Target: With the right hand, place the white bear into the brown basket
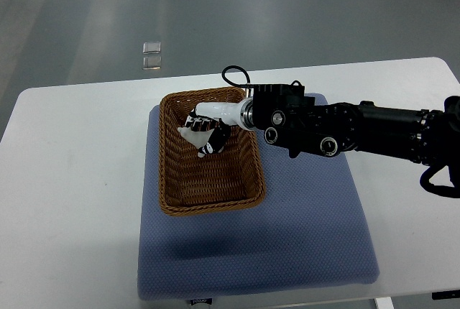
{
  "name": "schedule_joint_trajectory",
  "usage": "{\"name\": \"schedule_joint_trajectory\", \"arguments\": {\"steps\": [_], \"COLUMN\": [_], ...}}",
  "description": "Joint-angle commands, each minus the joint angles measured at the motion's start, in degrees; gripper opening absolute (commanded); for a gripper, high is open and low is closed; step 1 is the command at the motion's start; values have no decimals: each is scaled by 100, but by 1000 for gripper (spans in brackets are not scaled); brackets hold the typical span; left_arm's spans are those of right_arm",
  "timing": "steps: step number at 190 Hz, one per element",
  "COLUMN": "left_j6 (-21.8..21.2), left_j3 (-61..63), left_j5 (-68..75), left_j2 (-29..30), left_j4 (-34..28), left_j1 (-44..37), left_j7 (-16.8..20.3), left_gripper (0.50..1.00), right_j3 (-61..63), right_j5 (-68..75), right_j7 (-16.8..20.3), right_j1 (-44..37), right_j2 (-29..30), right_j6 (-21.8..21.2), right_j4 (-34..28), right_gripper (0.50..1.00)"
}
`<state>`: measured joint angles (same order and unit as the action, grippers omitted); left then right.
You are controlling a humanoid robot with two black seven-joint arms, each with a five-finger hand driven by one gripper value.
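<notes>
Right hand (206, 135) inside the brown basket (210, 195), near its far end, fingers curled around the white bear (191, 135).

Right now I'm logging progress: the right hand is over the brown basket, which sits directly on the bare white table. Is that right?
Not quite. The right hand is indeed over the brown basket, but the basket does not sit on the bare white table: it rests on a blue mat that lies on the table. The top view shows this.
</notes>
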<state>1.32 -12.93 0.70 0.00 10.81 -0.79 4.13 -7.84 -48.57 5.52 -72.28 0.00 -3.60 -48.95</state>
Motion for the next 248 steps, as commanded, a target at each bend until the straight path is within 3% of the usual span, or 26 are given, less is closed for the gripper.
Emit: {"name": "schedule_joint_trajectory", "arguments": {"steps": [1,26,65,109,155,194,222,231,248], "left_j6": [0,0,0,0,0,0,0,0,0], "left_j3": [1,1,1,10,10,18,18,18,18], "left_j5": [0,0,0,0,0,0,0,0,0], "left_j2": [0,0,0,0,0,0,0,0,0], "left_j4": [1,1,1,9,1,9,9,9,9], "left_j1": [0,0,9,0,0,0,0,0,0], "left_j7": [0,0,0,0,0,0,0,0,0], "left_gripper": [1000,1000,1000,1000,1000,1000,1000,1000,1000], "right_j3": [19,46,389,1435,3877,6241,7051,7156,7165], "right_j5": [6,14,85,120,120,480,1465,1894,2527], "right_j7": [-16,-16,-69,-192,-526,-1062,-1168,-1352,-1580], "right_j1": [12,-6,-173,-76,1224,2463,3018,3184,3422], "right_j2": [0,0,0,-677,-1152,-923,-589,-554,-545], "right_j6": [0,0,52,96,211,176,140,88,-141], "right_j4": [0,0,0,-9,-9,-9,0,0,17], "right_gripper": [821,850,852,856,858,858,862,911,913]}}
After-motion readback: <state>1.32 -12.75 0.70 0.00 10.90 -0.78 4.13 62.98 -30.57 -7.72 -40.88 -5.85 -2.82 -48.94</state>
